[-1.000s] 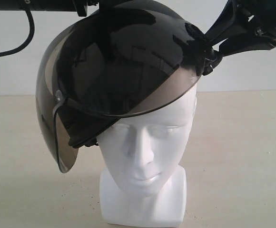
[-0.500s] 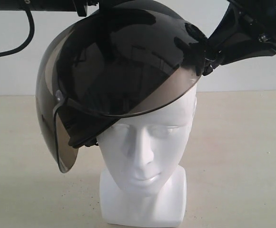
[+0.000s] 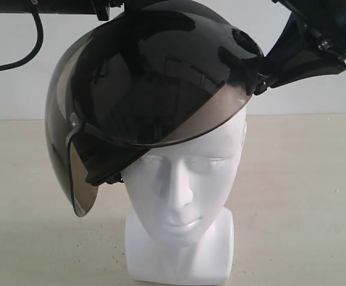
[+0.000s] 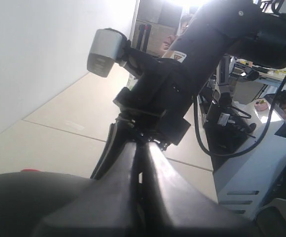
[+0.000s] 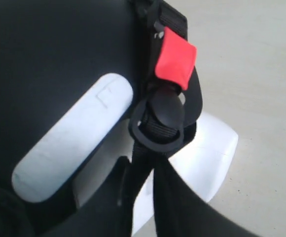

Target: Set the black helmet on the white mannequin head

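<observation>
The black helmet (image 3: 155,77) sits tilted on top of the white mannequin head (image 3: 182,185), its smoky visor hanging low on the left side and the face uncovered. My right gripper (image 3: 261,80) is at the helmet's right side. In the right wrist view it (image 5: 150,163) is shut on the helmet's black chin strap (image 5: 142,148), just below a ring buckle (image 5: 162,118) and a red tab (image 5: 175,61). My left gripper (image 4: 140,148) reaches over the helmet shell (image 4: 29,202) with its jaws shut; I make out nothing between them. The helmet hides it in the exterior view.
The head's blocky neck base (image 3: 179,256) stands on a beige tabletop (image 3: 304,196) before a white wall. The left arm (image 3: 98,7) and its cable (image 3: 36,42) cross the top left. The right arm (image 4: 197,64) fills the left wrist view's middle.
My right gripper has lowered and turned slightly at the helmet's right side. The helmet, the head and the left arm have not visibly moved.
</observation>
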`<action>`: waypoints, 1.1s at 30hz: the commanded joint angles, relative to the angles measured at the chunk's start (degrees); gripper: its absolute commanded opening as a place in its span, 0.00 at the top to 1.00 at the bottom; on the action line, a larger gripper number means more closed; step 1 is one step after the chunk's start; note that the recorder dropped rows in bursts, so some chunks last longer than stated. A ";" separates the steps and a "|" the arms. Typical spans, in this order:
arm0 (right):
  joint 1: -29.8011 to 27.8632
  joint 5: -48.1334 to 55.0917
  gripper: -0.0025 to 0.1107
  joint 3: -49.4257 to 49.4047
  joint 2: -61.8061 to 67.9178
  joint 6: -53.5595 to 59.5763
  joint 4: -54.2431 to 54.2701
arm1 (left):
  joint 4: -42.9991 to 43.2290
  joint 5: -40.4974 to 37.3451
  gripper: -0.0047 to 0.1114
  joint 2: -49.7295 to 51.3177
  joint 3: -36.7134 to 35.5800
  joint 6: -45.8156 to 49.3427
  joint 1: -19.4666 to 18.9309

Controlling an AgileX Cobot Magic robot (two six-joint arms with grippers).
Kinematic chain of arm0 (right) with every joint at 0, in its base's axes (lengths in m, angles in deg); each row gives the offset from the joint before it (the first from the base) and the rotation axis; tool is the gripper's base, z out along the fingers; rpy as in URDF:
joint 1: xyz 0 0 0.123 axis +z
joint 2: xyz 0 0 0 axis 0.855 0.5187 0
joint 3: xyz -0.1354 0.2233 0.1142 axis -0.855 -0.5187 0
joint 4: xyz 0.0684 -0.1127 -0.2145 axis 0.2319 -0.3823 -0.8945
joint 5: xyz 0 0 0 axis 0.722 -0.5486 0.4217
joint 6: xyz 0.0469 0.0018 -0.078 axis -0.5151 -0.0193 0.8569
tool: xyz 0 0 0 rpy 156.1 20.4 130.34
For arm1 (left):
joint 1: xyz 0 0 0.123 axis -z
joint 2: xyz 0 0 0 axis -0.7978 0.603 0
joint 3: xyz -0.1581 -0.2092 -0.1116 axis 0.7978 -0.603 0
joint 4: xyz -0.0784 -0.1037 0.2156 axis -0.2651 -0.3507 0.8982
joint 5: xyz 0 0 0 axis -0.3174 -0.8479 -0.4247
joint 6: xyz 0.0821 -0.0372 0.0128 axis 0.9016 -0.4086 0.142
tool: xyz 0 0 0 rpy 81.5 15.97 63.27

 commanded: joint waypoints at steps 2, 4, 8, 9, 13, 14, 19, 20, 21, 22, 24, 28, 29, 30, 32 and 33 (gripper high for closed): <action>0.03 -0.23 0.98 0.47 -0.27 0.04 -3.37 | 8.31 -0.55 0.92 2.67 -2.04 -1.93 0.97; 0.03 -0.23 0.98 0.47 -0.27 0.04 -4.93 | 8.31 -0.55 0.92 2.67 -2.04 -1.93 0.97; 0.03 0.00 0.98 0.47 -0.71 -1.00 -9.72 | 8.19 -0.42 0.92 2.67 -2.04 -1.93 0.97; 0.03 0.13 0.98 0.47 -1.04 -1.50 -10.97 | 8.19 -0.42 0.92 2.67 -2.04 -1.93 0.97; 0.03 1.48 0.98 0.47 -3.82 -3.75 -16.61 | 8.18 -0.42 0.92 2.04 -2.04 -2.79 0.97; 0.03 1.63 0.98 0.36 -4.77 -4.70 -18.07 | 8.18 -0.58 0.92 1.80 -2.04 -2.79 0.97; 0.03 2.66 0.98 0.36 -7.13 -5.68 -19.24 | 8.18 -0.79 0.92 0.76 -2.04 -3.47 1.14; 0.03 2.66 0.98 0.36 -7.13 -5.68 -19.24 | 8.73 -0.79 0.92 0.76 -2.04 -3.48 1.51; 0.03 2.66 0.98 0.28 -7.00 -5.56 -19.47 | 9.17 -0.79 0.92 0.65 -2.04 -3.78 2.05; 0.03 2.66 0.98 0.14 -7.00 -5.56 -19.59 | 10.03 -0.79 0.92 0.65 -2.04 -4.32 2.91; 0.03 2.66 0.98 -0.80 -7.00 -5.56 -19.59 | 10.88 -0.42 0.92 0.65 -2.04 -4.44 4.81; 0.03 2.66 0.98 -1.87 -7.00 -5.20 -19.46 | 10.74 1.96 0.92 0.65 -2.04 -4.44 7.52; 0.03 2.66 0.98 -1.87 -7.11 -5.20 -19.46 | 10.74 2.14 0.92 0.65 -2.04 -4.44 7.57; 0.03 2.66 0.98 -1.87 -7.39 -4.57 -18.97 | 10.74 2.27 0.92 0.65 -2.04 -4.44 7.57; 0.03 2.55 0.98 -1.74 -7.67 -3.17 -17.40 | 10.74 2.61 0.92 0.65 -2.04 -4.54 7.57; 0.03 2.65 0.98 -1.44 -7.67 -2.51 -16.55 | 10.74 2.61 0.92 0.65 -2.04 -4.54 7.57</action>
